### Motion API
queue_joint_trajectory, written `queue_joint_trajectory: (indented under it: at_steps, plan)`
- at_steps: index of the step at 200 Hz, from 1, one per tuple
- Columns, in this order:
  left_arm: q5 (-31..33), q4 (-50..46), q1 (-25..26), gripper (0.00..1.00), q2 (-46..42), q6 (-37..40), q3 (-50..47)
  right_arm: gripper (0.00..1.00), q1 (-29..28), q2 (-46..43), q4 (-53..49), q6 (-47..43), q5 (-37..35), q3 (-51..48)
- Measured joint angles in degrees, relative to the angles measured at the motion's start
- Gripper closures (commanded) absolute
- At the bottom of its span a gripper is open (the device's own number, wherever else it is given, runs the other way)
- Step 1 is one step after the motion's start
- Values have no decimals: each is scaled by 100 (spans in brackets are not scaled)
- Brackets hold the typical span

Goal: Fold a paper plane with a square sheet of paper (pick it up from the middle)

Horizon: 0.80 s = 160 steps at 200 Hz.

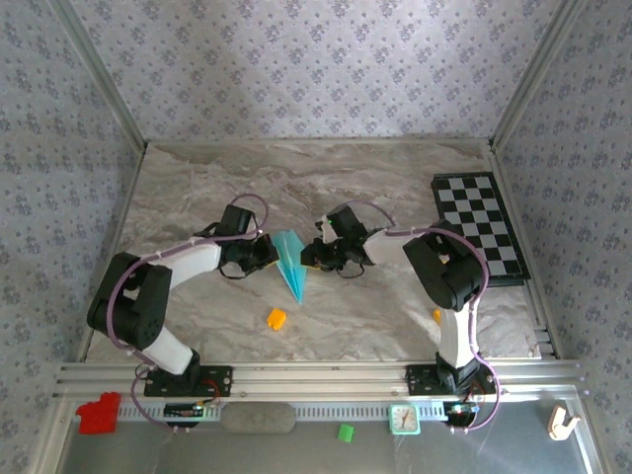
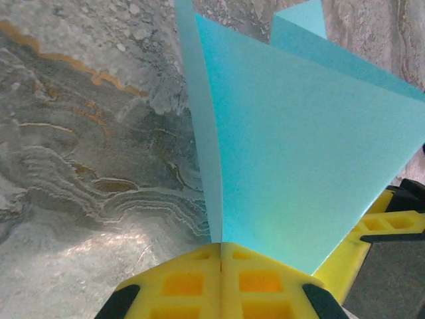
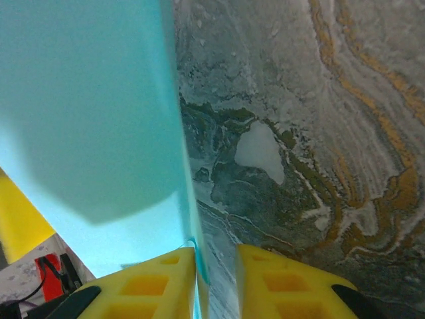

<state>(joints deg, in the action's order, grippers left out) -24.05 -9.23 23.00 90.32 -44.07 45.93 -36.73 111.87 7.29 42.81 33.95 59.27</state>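
Paper plane [image 1: 289, 260] clamped in L jaws.

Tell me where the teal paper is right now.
In the top view the folded teal paper sits centrally between the left gripper, whose jaws are shut on it, and the right gripper; an orange cube lies just nearer the arm bases.

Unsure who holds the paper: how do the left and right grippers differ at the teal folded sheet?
The left gripper has its yellow fingers pressed shut on the teal folded paper sheet; the right gripper has its fingers apart, the sheet's edge standing in the gap. The left gripper reaches it from the sheet's left, the right gripper from its right. Both have yellow fingers.
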Motion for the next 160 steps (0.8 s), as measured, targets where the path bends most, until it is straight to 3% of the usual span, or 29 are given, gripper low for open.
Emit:
queue_joint_trajectory:
  at_steps: [22,52,80,160]
  plan:
    - [-87,-17,0,100,101,107,44,80,0,4,-55,-66,57,26]
    - [-107,-50,0,100,184,186,66,94,4,4,-70,-109,74,26]
    - [-87,-66,-33,99,181,199,59,98,70,-39,92,-50,13,-122]
    - [114,-94,-164,74,-201,-118,-402,98,138,-188,435,269,-179,-498]
